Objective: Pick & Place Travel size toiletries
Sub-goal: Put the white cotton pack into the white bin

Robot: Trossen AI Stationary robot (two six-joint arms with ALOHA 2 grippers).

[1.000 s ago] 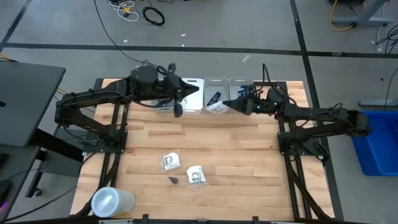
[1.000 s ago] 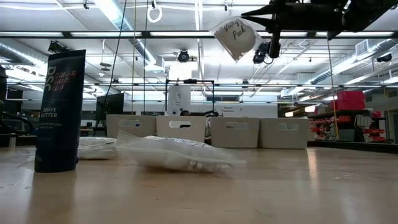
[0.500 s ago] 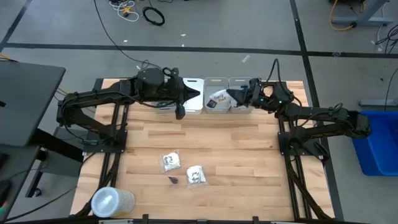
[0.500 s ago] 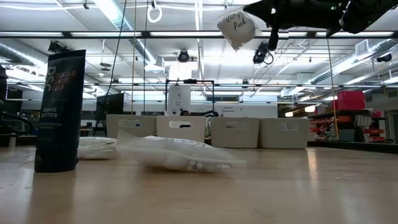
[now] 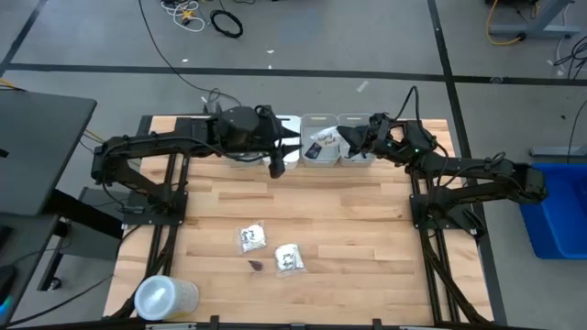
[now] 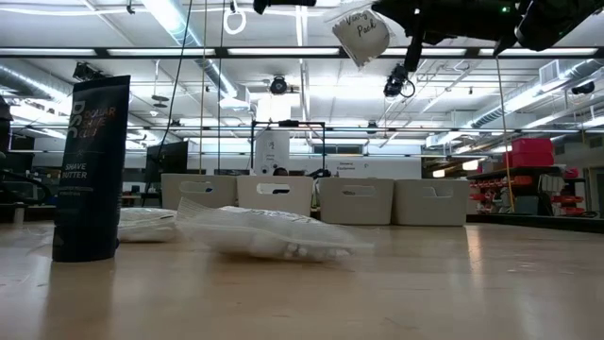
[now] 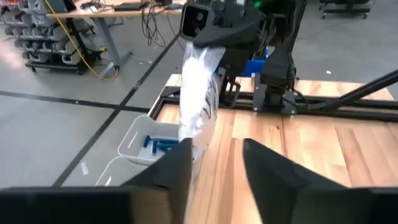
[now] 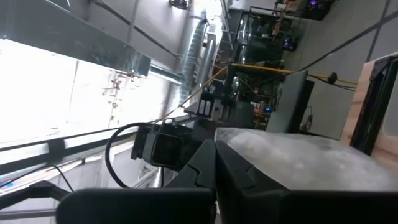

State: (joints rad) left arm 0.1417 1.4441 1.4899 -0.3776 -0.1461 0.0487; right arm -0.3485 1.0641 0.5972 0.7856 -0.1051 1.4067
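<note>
High above the far edge of the wooden table (image 5: 367, 211), a white crinkly packet (image 5: 323, 144) with dark print is gripped by the closed right gripper (image 5: 347, 140); it hangs over the row of bins (image 5: 316, 154) set along that edge. In the low view the same packet (image 6: 357, 34) is seen suspended near the ceiling lights, clear of everything below. The left gripper (image 5: 288, 148) is held just left of the packet, over the bins — its fingers (image 7: 270, 169) are parted, with nothing between them. From the left wrist, blue razors (image 7: 158, 145) are seen lying inside one white bin. Two further packets (image 5: 250, 237) (image 5: 289, 258) lie flat on the near half of the table, close together, with a dark shave butter tube upright just beside them. A clear container (image 5: 165, 298) is placed at the near left corner
</note>
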